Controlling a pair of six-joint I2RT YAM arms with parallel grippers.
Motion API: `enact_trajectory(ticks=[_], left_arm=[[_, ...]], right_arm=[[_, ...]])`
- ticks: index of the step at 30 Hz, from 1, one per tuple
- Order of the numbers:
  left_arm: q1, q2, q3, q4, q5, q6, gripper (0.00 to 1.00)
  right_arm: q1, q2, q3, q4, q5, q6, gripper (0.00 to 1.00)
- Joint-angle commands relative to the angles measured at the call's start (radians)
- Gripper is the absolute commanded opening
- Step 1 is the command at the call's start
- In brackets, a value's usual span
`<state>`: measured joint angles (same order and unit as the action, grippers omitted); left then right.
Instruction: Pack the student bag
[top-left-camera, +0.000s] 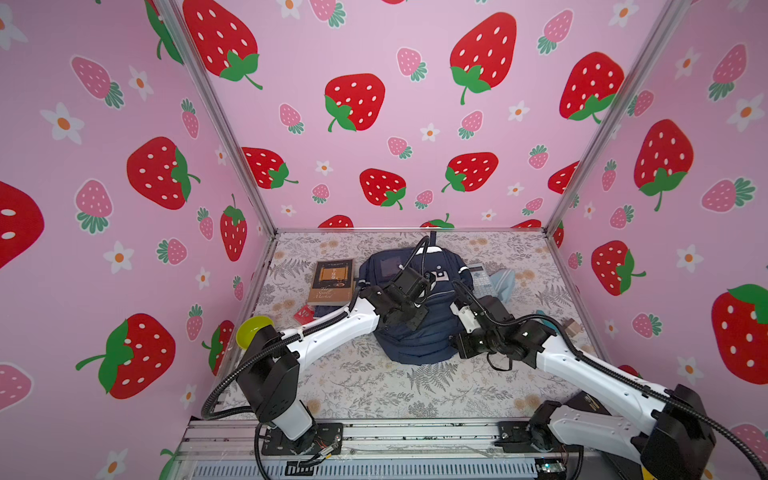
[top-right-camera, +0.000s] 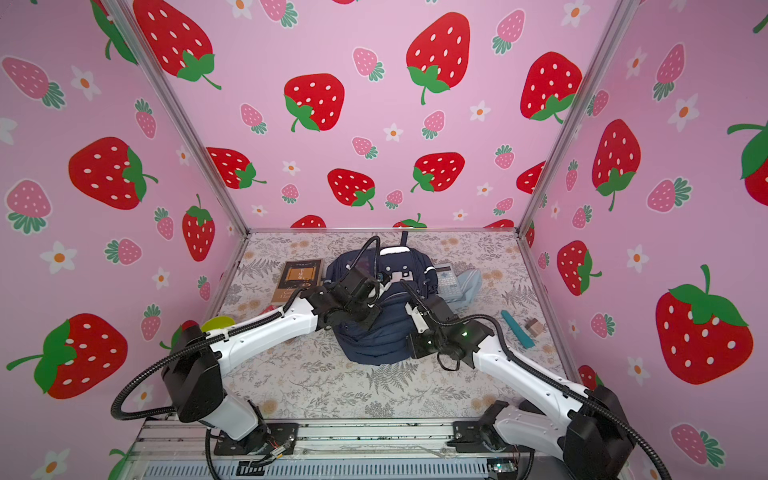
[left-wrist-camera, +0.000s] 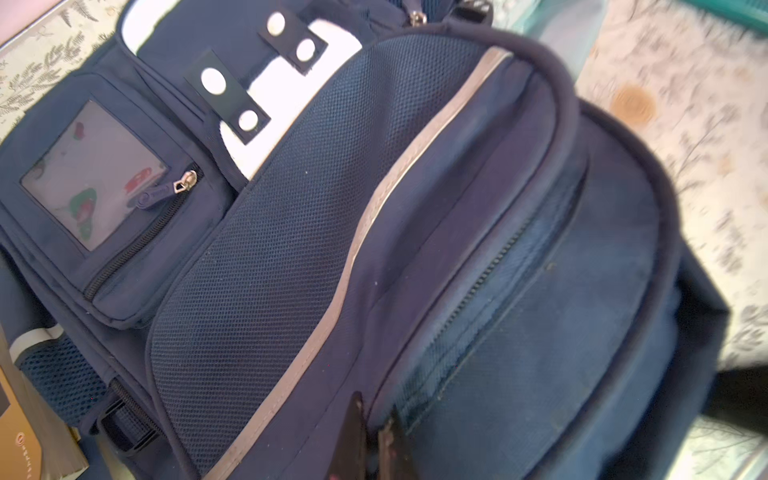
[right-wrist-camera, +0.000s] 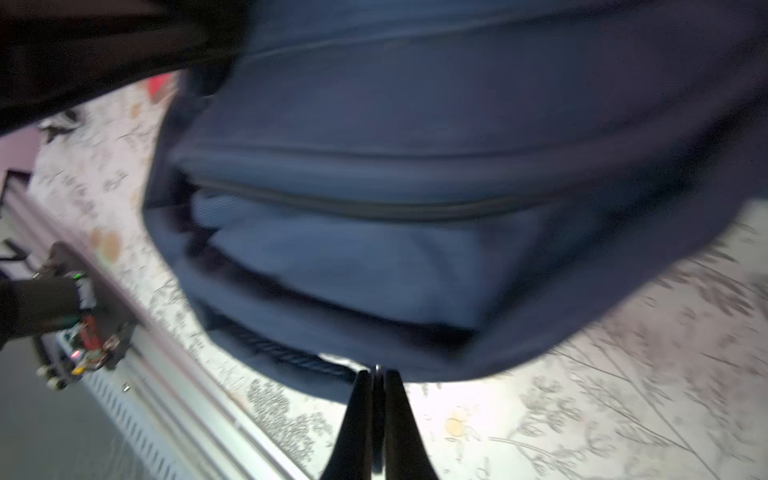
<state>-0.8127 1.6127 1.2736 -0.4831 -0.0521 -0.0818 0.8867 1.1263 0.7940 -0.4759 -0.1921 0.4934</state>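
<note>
The student bag (top-left-camera: 415, 336) (top-right-camera: 374, 347), navy with grey stripes and a white patch, lies flat mid-table in both top views. My left gripper (top-left-camera: 411, 320) (top-right-camera: 365, 318) reaches over its front. In the left wrist view it (left-wrist-camera: 374, 419) is shut, pinching the bag's fabric (left-wrist-camera: 540, 332) beside an open zip. My right gripper (top-left-camera: 456, 347) (top-right-camera: 412, 347) sits at the bag's near right edge. In the right wrist view it (right-wrist-camera: 377, 374) is shut on a small metal zip pull at the rim of the bag (right-wrist-camera: 415, 124), whose compartment gapes open.
A brown book (top-left-camera: 332, 280) (top-right-camera: 297, 278) and a small red item (top-left-camera: 304, 313) lie left of the bag, near a yellow-green bowl (top-left-camera: 252, 328). Right of it are a calculator (top-right-camera: 446, 280), a light blue cloth (top-right-camera: 469, 286), a teal item (top-right-camera: 517, 328) and a small block (top-right-camera: 534, 326).
</note>
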Motion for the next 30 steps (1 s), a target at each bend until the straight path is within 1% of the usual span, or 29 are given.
enact_trajectory(ticks=[1,3,5,7,8,9,10,12,15,18,20,22,25,28,30], left_arm=[[0.0,-0.001,0.081,0.083,0.067,-0.1,0.0],[0.0,0.001,0.074,0.104,0.093,-0.126,0.0],[0.001,0.004,0.061,0.123,0.107,-0.139,0.0],[0.006,0.005,0.053,0.107,0.097,-0.131,0.22],[0.012,0.004,0.047,0.088,0.085,-0.121,0.39],[0.022,-0.005,0.035,0.067,0.076,-0.114,0.49],[0.032,-0.015,0.02,0.055,0.077,-0.107,0.55],[0.055,-0.051,-0.024,0.032,0.083,-0.076,0.62],[0.068,-0.101,-0.075,-0.014,0.08,-0.005,0.67],[0.067,-0.126,-0.111,-0.061,0.106,0.074,0.7],[0.069,-0.116,-0.12,-0.087,0.096,0.091,0.7],[0.067,-0.093,-0.122,-0.104,0.097,0.112,0.78],[0.059,-0.05,-0.114,-0.117,0.093,0.147,0.82],[0.037,-0.014,-0.106,-0.118,0.046,0.189,0.83],[0.034,0.012,-0.1,-0.101,0.013,0.189,0.82]], right_arm=[[0.086,0.022,0.049,0.08,-0.042,0.022,0.0],[0.109,0.058,0.044,0.139,-0.052,0.055,0.0],[0.12,0.084,0.032,0.195,-0.025,0.09,0.0],[0.111,0.082,0.007,0.219,0.01,0.129,0.0],[0.1,0.074,-0.004,0.225,0.02,0.139,0.0],[0.088,0.062,-0.017,0.232,0.02,0.147,0.0],[0.078,0.046,-0.028,0.235,0.018,0.152,0.0],[0.059,0.02,-0.049,0.238,0.01,0.159,0.0],[0.039,0.008,-0.072,0.235,-0.001,0.163,0.0],[0.03,0.011,-0.083,0.243,-0.009,0.169,0.0],[0.026,0.013,-0.084,0.25,-0.014,0.171,0.0],[0.022,0.016,-0.083,0.255,-0.019,0.172,0.0],[0.022,0.018,-0.085,0.257,-0.02,0.173,0.0],[0.023,0.007,-0.097,0.264,-0.023,0.182,0.0],[0.022,-0.002,-0.111,0.273,-0.024,0.191,0.0]])
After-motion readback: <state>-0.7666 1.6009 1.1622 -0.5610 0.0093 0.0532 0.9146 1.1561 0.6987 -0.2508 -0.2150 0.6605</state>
